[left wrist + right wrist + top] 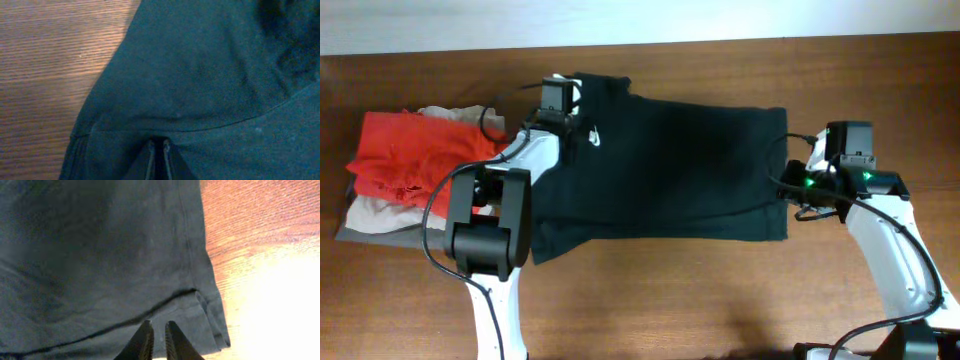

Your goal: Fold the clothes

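The clothes are a black T-shirt (670, 170) lying spread across the middle of the table, with a small white logo (595, 137) near its upper left. My left gripper (563, 118) is at the shirt's upper left corner. In the left wrist view its fingers (159, 146) are close together and the black fabric (200, 75) rises around them. My right gripper (788, 182) is at the shirt's right edge. In the right wrist view its fingers (156, 328) are nearly together over the hem (200, 305).
A pile of folded garments lies at the left: a red one (405, 150) on top of beige and grey ones (370, 212). Bare wooden table (720, 300) shows in front of the shirt and to its right (260, 240).
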